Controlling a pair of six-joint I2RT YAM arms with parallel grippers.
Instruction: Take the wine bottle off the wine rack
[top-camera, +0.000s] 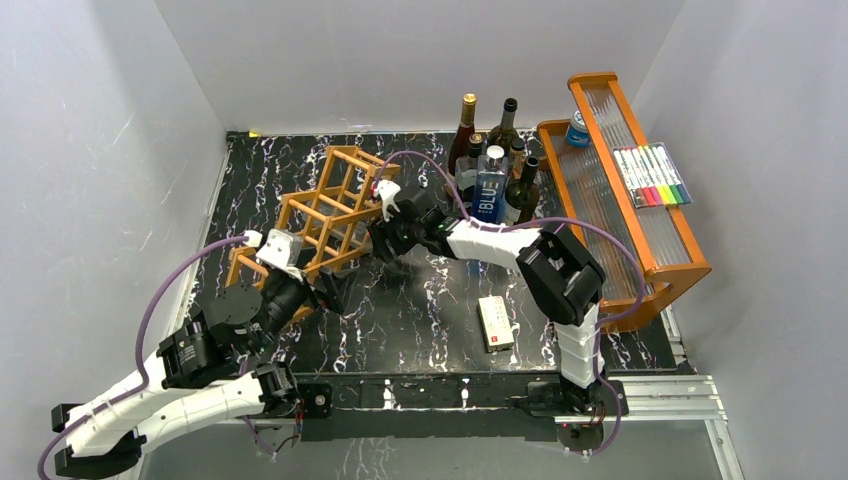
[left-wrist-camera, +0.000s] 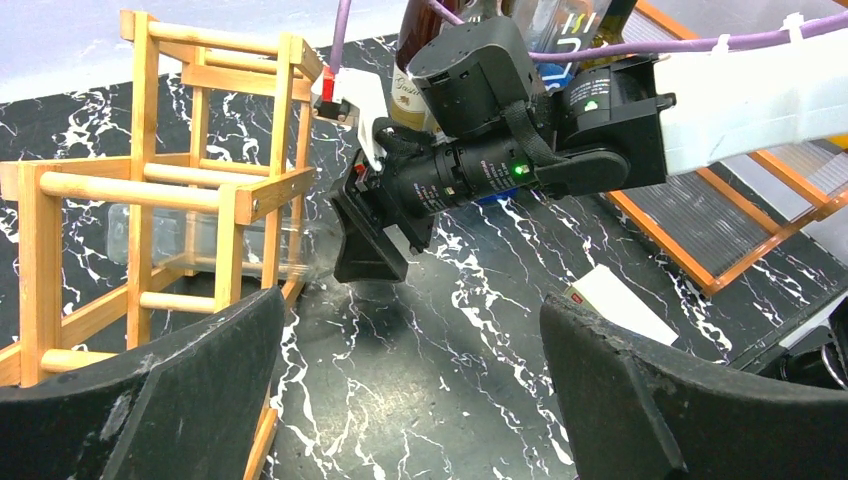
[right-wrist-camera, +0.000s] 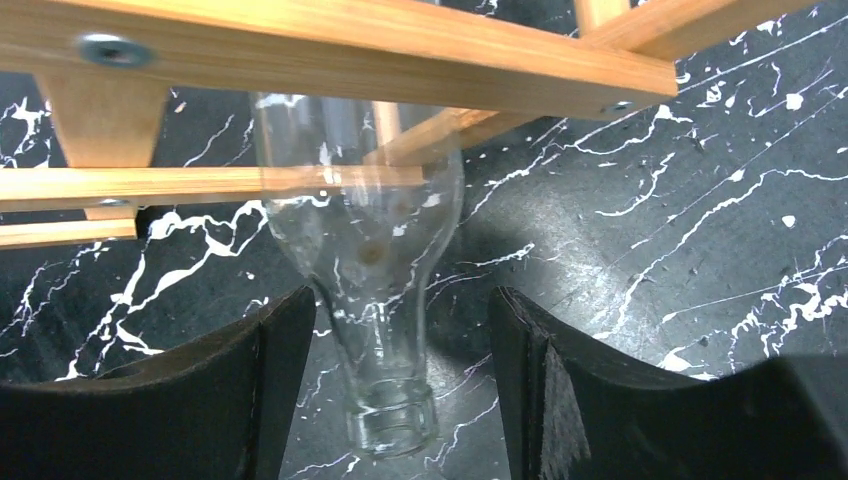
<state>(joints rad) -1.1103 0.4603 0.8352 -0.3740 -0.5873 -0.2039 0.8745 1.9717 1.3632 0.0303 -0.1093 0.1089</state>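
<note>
Wine bottle (right-wrist-camera: 360, 230), clear glass, lies on its side in a lower cell of the wine rack (right-wrist-camera: 350, 50). Its neck pokes out toward the bottom centre of the right wrist view. My right jaws stand apart, one either side of the neck, with a gap showing on both sides and nothing clamped. My left jaws are spread wide at the bottom of the left wrist view, just beside the rack's near end, holding nothing.

Risks, as I judge them:
- The glass is slick and the neck tapers, so a grip near the lip may slide off.
- If I pull off-axis, the shoulder likely jams on a bar. The rack looks light and nothing pins it, so it may drag along or tip.
- A dropped bottle could roll.
- Standing bottles (top-camera: 490, 160), upper right, sit near my right arm, and a wide swing could knock them.

Worktop (top-camera: 430, 300): black marble look, white veins, hard. Orange-brown tiered tray (top-camera: 655, 255) at right carries markers (top-camera: 652, 177). A small white box (top-camera: 496, 322) lies low centre. Plain pale walls on three sides.
</note>
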